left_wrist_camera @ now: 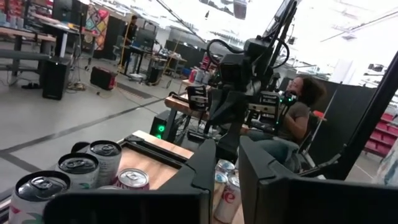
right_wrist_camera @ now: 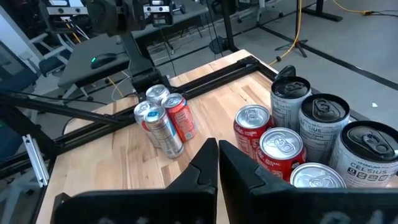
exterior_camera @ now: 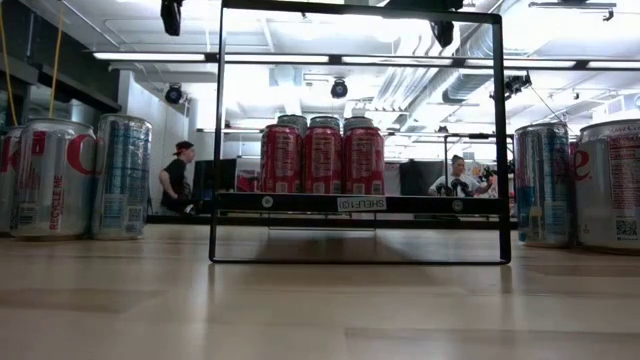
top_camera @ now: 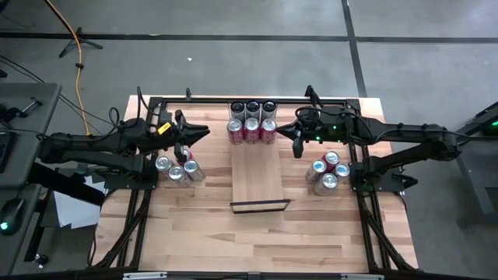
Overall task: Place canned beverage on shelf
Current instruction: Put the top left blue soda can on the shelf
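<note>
Six cans (top_camera: 251, 121) standing at the shelf's (top_camera: 257, 179) far end. Left end effector (top_camera: 184, 145) closed, empty, above a can cluster (top_camera: 177, 169). Right end effector (top_camera: 297, 148) closed, empty.

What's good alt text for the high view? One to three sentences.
Overhead view of a butcher-block table with a pale shelf at centre, six cans in two rows at its far end. The left gripper and right gripper, both shut and empty, flank them, each above a loose can cluster.

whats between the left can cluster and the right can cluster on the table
The shelf, a pale board, lies between the left cans and right cans; the high view shows it.
</note>
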Robot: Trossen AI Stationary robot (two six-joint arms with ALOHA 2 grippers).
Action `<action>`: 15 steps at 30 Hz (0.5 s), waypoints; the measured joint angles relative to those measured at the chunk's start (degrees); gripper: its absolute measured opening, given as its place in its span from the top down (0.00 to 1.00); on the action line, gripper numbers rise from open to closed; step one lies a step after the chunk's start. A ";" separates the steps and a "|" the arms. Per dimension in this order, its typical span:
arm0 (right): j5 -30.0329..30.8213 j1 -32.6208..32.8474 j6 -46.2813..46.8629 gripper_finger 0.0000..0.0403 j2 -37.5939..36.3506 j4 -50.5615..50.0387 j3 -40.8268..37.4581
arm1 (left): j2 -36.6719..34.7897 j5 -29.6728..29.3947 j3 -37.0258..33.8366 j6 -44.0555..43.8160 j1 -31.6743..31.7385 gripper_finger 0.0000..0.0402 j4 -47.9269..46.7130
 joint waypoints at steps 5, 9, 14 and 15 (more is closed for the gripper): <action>-0.04 0.00 0.13 1.00 0.00 0.00 0.00 | 0.01 -0.16 0.00 0.02 0.00 0.99 0.02; -0.07 0.00 0.13 1.00 0.00 0.00 0.00 | 0.01 -0.24 0.00 0.64 0.00 0.99 -0.01; -0.39 0.00 0.15 1.00 0.00 -0.02 0.00 | 0.01 -0.26 0.00 1.07 0.00 1.00 -0.03; -0.39 0.00 0.15 1.00 0.00 -0.02 0.00 | 0.01 -0.27 0.00 1.07 0.00 1.00 -0.05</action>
